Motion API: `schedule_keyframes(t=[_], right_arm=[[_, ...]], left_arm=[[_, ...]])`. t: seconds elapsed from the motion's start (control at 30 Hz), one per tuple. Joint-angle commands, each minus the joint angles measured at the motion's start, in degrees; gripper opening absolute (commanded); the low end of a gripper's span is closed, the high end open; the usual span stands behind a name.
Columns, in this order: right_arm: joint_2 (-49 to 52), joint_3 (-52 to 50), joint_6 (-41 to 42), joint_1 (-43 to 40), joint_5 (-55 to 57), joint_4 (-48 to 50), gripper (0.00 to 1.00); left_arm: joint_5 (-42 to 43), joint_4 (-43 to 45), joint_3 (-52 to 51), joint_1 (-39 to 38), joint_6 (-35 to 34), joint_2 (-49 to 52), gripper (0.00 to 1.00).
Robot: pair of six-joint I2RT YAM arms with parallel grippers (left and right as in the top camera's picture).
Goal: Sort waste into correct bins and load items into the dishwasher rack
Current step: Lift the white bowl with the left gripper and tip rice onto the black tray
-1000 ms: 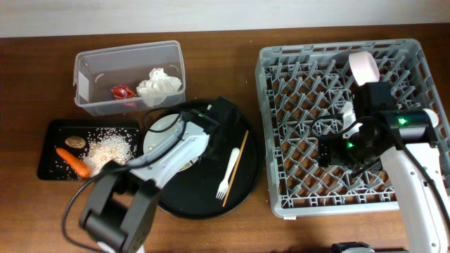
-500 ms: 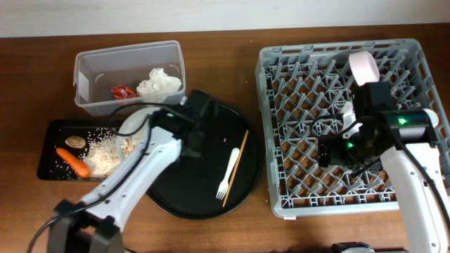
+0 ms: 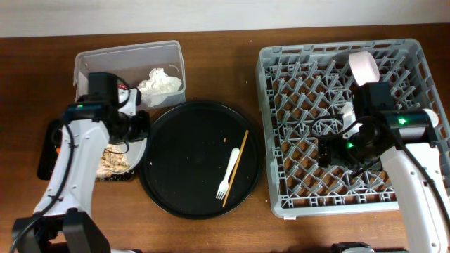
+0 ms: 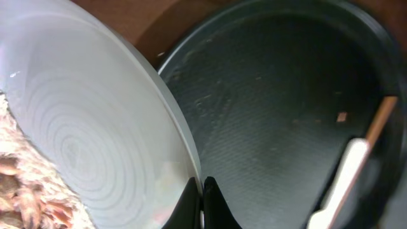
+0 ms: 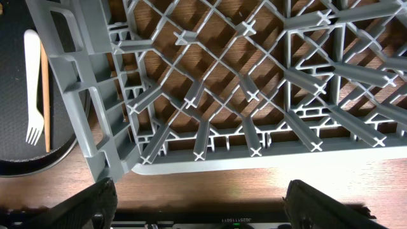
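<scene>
Clamping plate (image 4: 95,127), left pincer (image 4: 202,197) now leftward, seemingly over black tray (image 3: 43,166).

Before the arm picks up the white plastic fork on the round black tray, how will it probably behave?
The white plastic fork looks thin, so probably light and bendy. It lies flat on the round black tray, so it may slide rather than lift. The chopstick beside it could get nudged.
</scene>
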Motion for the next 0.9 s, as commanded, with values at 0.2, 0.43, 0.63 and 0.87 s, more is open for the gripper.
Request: schedule_keyframes(t=[0.2, 0.43, 0.63, 0.87], right_arm=[[-0.4, 0.7, 0.1, -0.3, 0.5, -0.2, 0.88], [-0.4, 0.7, 0.1, -0.4, 0.5, -0.2, 0.88], [-0.4, 0.7, 0.1, -0.4, 0.5, -0.4, 0.89], [-0.4, 0.7, 0.1, -0.4, 0.5, -0.8, 0.89]], left_arm=[[30.3, 0.7, 0.7, 15.2, 9.8, -1.4, 0.00], [38.0, 0.5, 0.7, 19.0, 10.2, -4.2, 0.00], [38.9, -2.2, 0.7, 25.1, 9.8, -6.6, 0.00], [57.6, -2.1, -0.8, 31.5, 19.4, -6.6, 0.00]])
